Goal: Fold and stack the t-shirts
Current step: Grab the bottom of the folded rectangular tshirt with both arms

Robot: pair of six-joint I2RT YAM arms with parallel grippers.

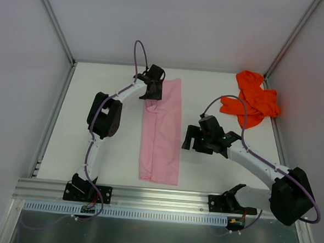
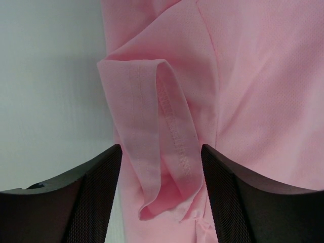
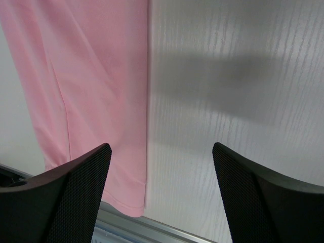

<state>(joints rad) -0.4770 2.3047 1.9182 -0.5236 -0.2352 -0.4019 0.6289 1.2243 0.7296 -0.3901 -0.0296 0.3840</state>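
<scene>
The light pink t-shirt (image 1: 161,132) lies folded into a long narrow strip down the middle of the table. My left gripper (image 1: 152,94) hovers at the strip's far left corner. In the left wrist view its jaws stand open on either side of a raised fold of hemmed pink sleeve (image 2: 169,126), with a gap at each pad, around my left gripper (image 2: 162,169). My right gripper (image 1: 189,141) is open over bare table just right of the pink strip (image 3: 91,66), nothing in my right gripper (image 3: 162,169). The orange-red t-shirt (image 1: 251,99) lies crumpled at the far right corner.
The white table (image 1: 94,150) is boxed in by white walls on the left, back and right. A metal rail (image 1: 163,196) runs along the near edge, and the pink strip's near end reaches close to it (image 3: 167,230).
</scene>
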